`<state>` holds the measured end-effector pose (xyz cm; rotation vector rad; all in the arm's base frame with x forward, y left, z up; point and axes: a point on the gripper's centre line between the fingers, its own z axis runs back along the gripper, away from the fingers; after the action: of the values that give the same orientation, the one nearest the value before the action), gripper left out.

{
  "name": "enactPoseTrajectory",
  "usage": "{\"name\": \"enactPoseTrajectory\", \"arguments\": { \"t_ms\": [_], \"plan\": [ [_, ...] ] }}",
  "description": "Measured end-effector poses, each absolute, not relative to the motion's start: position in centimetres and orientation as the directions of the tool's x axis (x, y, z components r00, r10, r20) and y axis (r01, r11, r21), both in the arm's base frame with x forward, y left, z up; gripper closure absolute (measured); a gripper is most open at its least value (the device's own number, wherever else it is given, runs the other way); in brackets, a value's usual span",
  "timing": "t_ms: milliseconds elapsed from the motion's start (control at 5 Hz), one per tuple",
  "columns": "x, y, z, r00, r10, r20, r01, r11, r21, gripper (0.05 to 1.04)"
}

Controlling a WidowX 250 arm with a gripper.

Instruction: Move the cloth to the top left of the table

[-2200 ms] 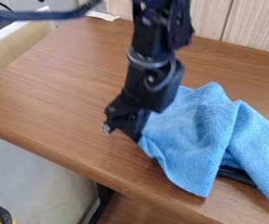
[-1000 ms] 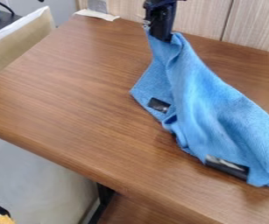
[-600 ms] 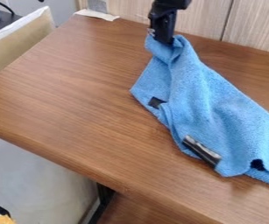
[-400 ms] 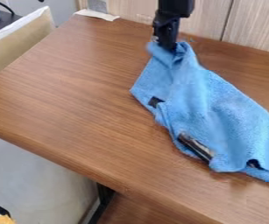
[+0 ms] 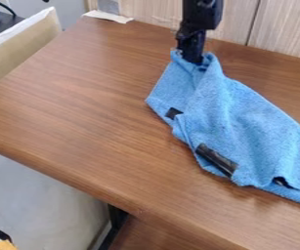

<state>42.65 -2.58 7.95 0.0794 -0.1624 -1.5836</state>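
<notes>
The black gripper point(image 5: 191, 57) hangs over the back part of the table, right of centre, shut on the upper end of the blue cloth point(image 5: 237, 122). From there the cloth slopes down to the right, and its lower part lies spread on the wooden table point(image 5: 80, 97) out to the right edge of the view. Black patches show along the cloth's lower left border. The fingertips are partly hidden in the fold.
A pale wood panel point(image 5: 283, 29) stands behind the table's back edge. A beige box side point(image 5: 21, 53) stands beyond the left edge. White paper point(image 5: 106, 16) lies at the back left corner. A dark table leg point(image 5: 116, 219) shows below the front edge.
The gripper went from the cloth's left side to the back, pulling one end of the cloth along. More recently it came down slightly and to the right, and the cloth's lower border shifted.
</notes>
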Motion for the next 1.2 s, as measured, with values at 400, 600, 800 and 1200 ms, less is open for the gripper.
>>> {"name": "enactPoseTrajectory", "arguments": {
  "t_ms": [400, 600, 800, 1200],
  "plan": [
    [42.4, -2.6, 7.3, -0.023, -0.999, 0.045, 0.992, -0.018, 0.123, 0.577],
    [42.3, -2.8, 7.3, -0.03, -0.999, 0.034, 0.993, -0.026, 0.117, 0.284],
    [42.2, -3.0, 7.4, -0.031, -0.999, 0.032, 0.993, -0.027, 0.116, 0.075],
    [42.1, -3.2, 9.1, -0.039, -0.999, 0.036, 0.99, -0.033, 0.14, 0.083]
  ]
}}
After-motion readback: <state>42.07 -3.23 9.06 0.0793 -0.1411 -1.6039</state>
